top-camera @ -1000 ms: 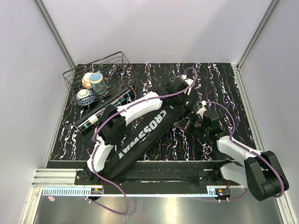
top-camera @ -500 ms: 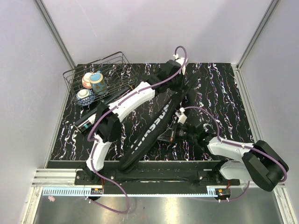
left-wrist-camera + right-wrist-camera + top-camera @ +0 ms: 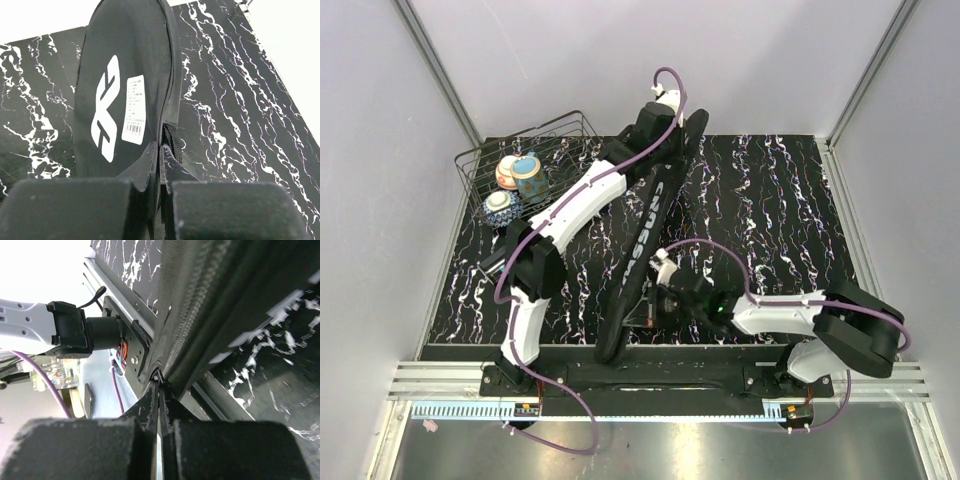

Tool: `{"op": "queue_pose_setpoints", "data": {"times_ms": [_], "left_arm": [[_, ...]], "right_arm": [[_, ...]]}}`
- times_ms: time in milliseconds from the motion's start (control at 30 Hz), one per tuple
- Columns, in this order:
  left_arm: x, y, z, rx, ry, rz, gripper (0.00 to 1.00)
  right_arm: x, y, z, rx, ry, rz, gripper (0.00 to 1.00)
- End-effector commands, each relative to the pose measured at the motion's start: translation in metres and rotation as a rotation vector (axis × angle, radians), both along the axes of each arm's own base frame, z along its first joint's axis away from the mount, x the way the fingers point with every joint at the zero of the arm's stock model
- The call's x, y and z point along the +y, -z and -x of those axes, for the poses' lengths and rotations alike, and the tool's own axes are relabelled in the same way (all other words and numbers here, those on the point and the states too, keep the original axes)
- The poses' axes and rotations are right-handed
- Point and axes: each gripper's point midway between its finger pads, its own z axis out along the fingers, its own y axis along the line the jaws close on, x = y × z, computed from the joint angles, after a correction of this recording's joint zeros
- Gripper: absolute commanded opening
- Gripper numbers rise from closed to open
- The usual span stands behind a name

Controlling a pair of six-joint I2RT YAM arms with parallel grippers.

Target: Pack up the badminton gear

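Swung round from its earlier slant, the bag (image 3: 645,228) now runs nearly straight from the near edge of the table (image 3: 790,200) to the back. At far left, a wire basket (image 3: 560,135) holds two bowls (image 3: 516,178) and a blue mug. The left gripper (image 3: 160,165) is clamped on the bag's wide far end. The right gripper (image 3: 159,390) pinches its narrow near end.
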Motion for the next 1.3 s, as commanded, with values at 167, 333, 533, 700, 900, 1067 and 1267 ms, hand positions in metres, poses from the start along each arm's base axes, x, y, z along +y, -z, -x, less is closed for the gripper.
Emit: {"op": "queue_pose_setpoints", "data": {"times_ms": [167,333,533,700,900,1067,1267], "left_arm": [[0.076,-0.189,-0.048,-0.447,-0.177,0.316,0.00],[0.100,-0.209,-0.058,-0.491,-0.217,0.321,0.00],[0.110,-0.210,-0.060,-0.482,-0.225,0.322,0.00],[0.112,-0.195,-0.053,-0.434,-0.234,0.313,0.00],[0.110,-0.189,-0.042,-0.413,-0.233,0.316,0.00],[0.097,-0.181,-0.029,-0.370,-0.194,0.339,0.00],[0.068,-0.174,-0.004,-0.328,-0.093,0.347,0.00]], "right_arm": [[0.028,0.029,0.069,0.046,-0.211,0.163,0.00],[0.031,0.043,0.102,0.037,-0.340,0.238,0.00],[0.024,0.052,0.108,0.012,-0.344,0.279,0.00],[0.009,0.010,0.056,-0.144,-0.145,0.256,0.11],[-0.046,-0.048,-0.018,-0.268,0.105,0.166,0.68],[-0.052,-0.074,-0.078,-0.291,0.233,0.175,0.97],[-0.051,-0.075,-0.147,-0.229,0.449,0.262,1.00]]}}
